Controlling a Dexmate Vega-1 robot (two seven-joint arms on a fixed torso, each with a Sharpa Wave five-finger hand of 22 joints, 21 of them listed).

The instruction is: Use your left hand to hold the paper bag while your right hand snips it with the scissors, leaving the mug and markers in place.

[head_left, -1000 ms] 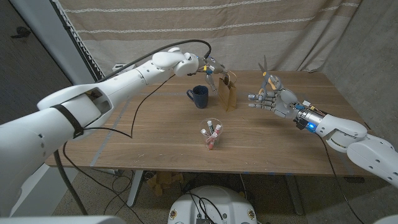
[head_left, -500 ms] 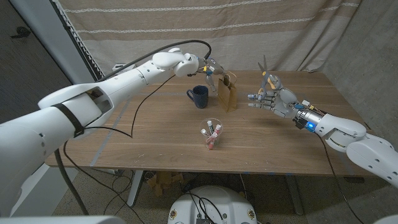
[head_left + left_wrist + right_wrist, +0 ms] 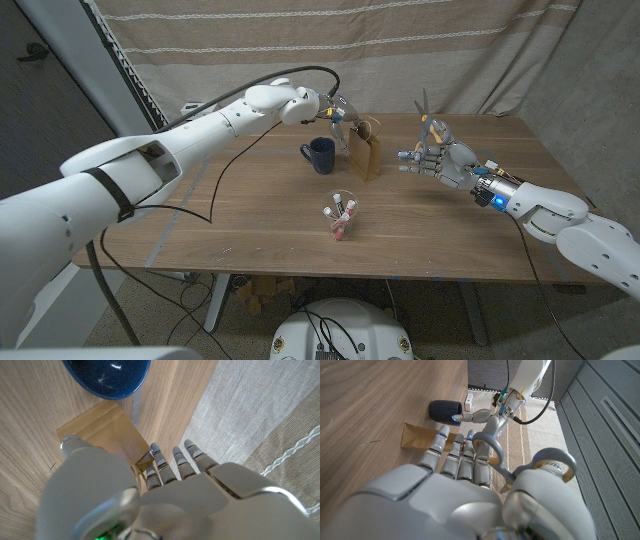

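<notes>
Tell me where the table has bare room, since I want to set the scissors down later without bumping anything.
Bare wood lies on the right half of the table, under and in front of the right hand with the scissors, and along the left front beside the marker cup. It is crowded at the back middle: mug, paper bag and left hand.

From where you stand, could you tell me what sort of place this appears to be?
Probably a robot test or recording setup rather than a home: a bare wooden table stands against a hung striped fabric backdrop, with a cable trailing across it and few props, like the cup of markers.
</notes>
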